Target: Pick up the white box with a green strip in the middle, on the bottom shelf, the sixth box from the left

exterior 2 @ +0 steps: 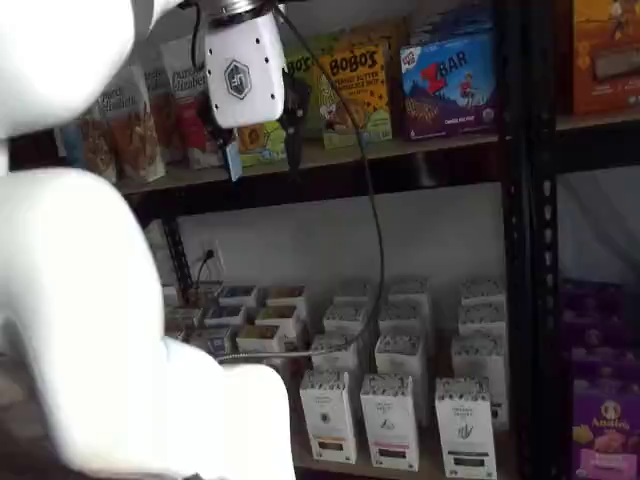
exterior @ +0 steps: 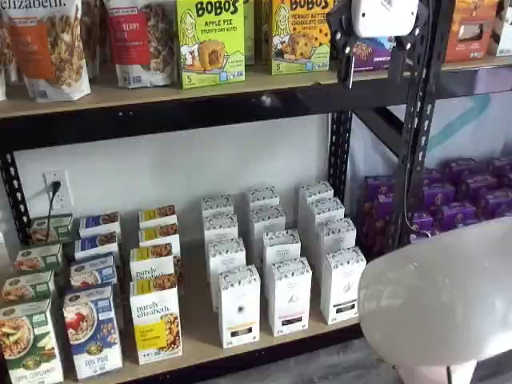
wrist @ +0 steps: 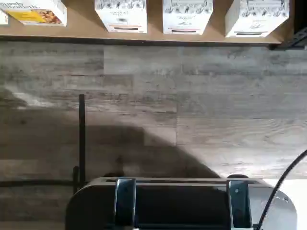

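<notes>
The tall thin white paper box (exterior: 342, 284) with grey specks round its top stood at the front of the long tan wooden tabletop (exterior: 200, 344) of the bottom shelf. It was the last white box at the end near the black metal post (exterior: 340, 152). A matching white box (exterior: 288, 296) stood just beside it, with a thin gap between them. More white boxes stood close behind it.

I think this box would be light and a bit stiff, because it was thin card. A hard squeeze could dent it. Its sides looked smooth, so it might slip. I think the best place to hold it was on its two narrow sides, up near the speckled top. That part stuck out clear of the other boxes.

The hand (exterior 2: 262, 150) hung high up by the upper shelf, well apart from the box. Its black fingers were open.

A small dark strip sat low on the box front, but its words were too small to read. A green and yellow box (exterior: 210, 40) up top said "BOBO'S APPLE PIE". A white and yellow box (exterior: 156, 320) said "purely elizabeth". A blue box (exterior 2: 450, 80) said "BAR".
</notes>
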